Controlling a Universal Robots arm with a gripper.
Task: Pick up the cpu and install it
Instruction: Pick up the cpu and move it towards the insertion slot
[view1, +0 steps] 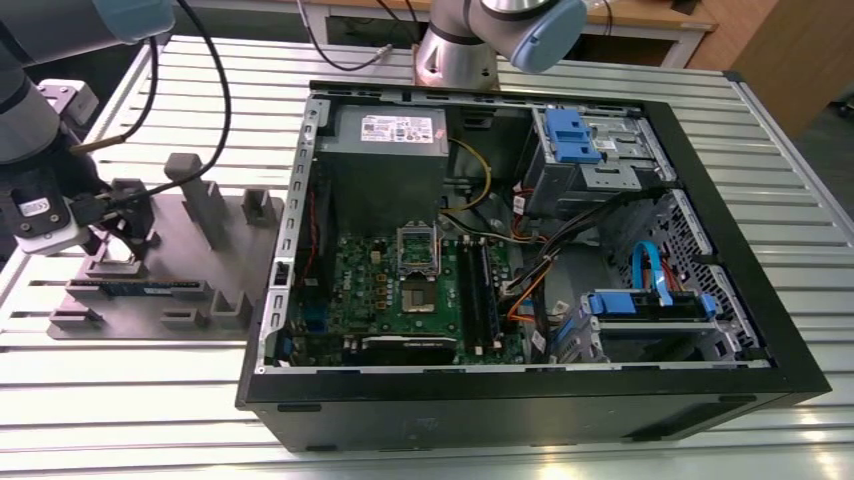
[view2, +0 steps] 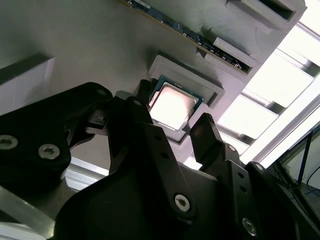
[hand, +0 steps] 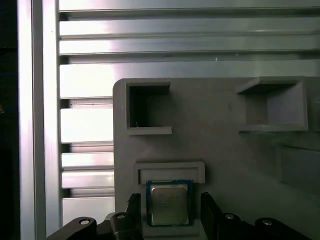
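Black two-fingered claw (hand: 170, 199) hangs spread open over a grey plastic fixture tray (hand: 225, 160), one finger on each side of the small square silver-topped cpu (hand: 169, 206), which lies flat in the tray's shallow pocket, clear of both fingers.

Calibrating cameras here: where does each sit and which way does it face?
Exterior view: raised off the arm, looking down at the open computer case and grey fixture tray; arm and gripper at the exterior view's left.
First wrist view: on the wrist, facing down onto the tray; fingertips flank the cpu.
Second wrist view: on the wrist, slanting along the fingers toward the cpu.
Both wrist views share the cpu, seated in the tray, between open fingers.
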